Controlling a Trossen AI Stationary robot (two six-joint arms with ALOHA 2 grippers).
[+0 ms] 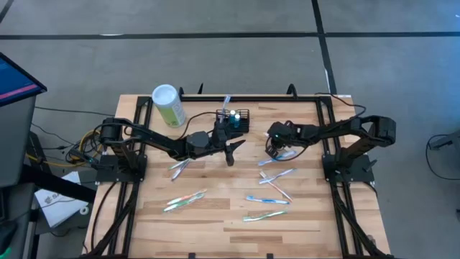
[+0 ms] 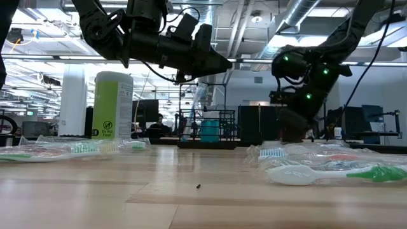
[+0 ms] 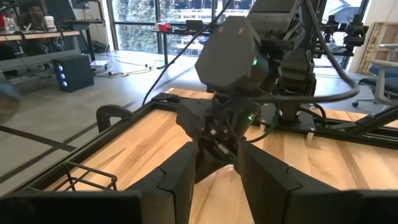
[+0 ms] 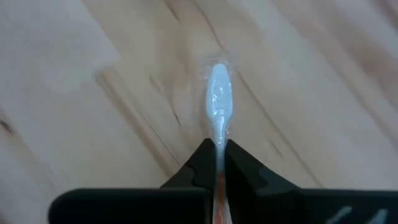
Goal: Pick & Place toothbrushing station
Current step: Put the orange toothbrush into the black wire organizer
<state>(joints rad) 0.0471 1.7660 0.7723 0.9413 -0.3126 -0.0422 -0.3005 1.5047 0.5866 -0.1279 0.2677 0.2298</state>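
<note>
a: high view first. black mesh basket (image 1: 233, 119) sits at the far middle of the bench (image 1: 215, 216), upright, a teal thing and a toothbrush standing in it. pale-green cylinder (image 1: 168, 105) with white lid well to its left.

b: left gripper (image 1: 231, 150)?

a: just in front of the basket, over bare wood. the high view gives only a dark fork. the left wrist view shows its fingers (image 3: 180, 180) spread with a gap, nothing between them, so open. that view also catches a corner of the basket (image 3: 93, 180) low at the edge and the right arm beyond.

b: right gripper (image 1: 275, 149)?

a: right of centre, down at the bench. the high view hides what it has. the right wrist view shows both fingers (image 4: 202, 165) pinched on a wrapped toothbrush (image 4: 218, 106), white handle end sticking out past the tips over the wood. closed on it.

b: low view add anything?

a: the left gripper (image 2: 213, 62) hangs well above the bench, not touching. the basket (image 2: 206, 130) stands flat on the wood behind. more wrapped toothbrushes (image 1: 269, 200) lie loose on the near half, a green one (image 2: 337, 173) closest to that camera.
</note>
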